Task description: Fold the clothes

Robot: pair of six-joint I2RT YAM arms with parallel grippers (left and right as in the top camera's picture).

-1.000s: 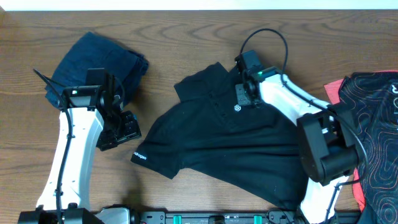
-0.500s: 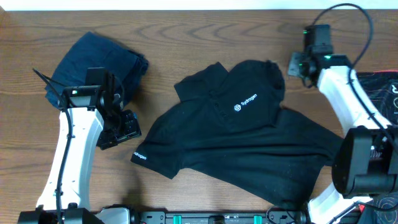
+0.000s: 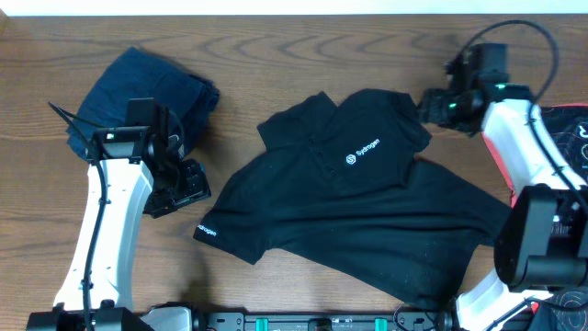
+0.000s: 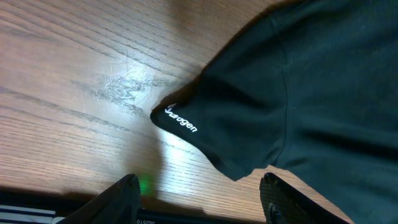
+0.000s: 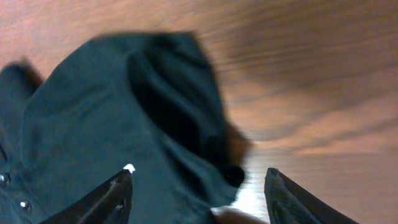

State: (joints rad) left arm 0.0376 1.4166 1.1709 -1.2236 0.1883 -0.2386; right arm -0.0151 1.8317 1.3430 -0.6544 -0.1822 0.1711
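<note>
Black cloth as slack as this shirt (image 3: 358, 202) could go wrong in the folding: the bunched shoulder (image 5: 180, 106) at its upper right may get creased into the fold, and a pinch taken there would likely catch two layers and drag the whole garment askew. The shirt lies face up in the middle of the tabletop (image 3: 276, 55), slanted, with its white chest logo (image 3: 366, 153) showing and a lettered sleeve (image 4: 186, 121) pointing to the lower left; the lower right edge is rumpled. The right claw (image 5: 199, 193) hangs over the bunched shoulder, fingers spread and holding nothing. The left claw (image 4: 199, 198) hovers above the lettered sleeve, also spread and empty. A navy garment (image 3: 138, 92) sits folded at the upper left, and a black-and-coral patterned one (image 3: 565, 133) lies at the right edge.
</note>
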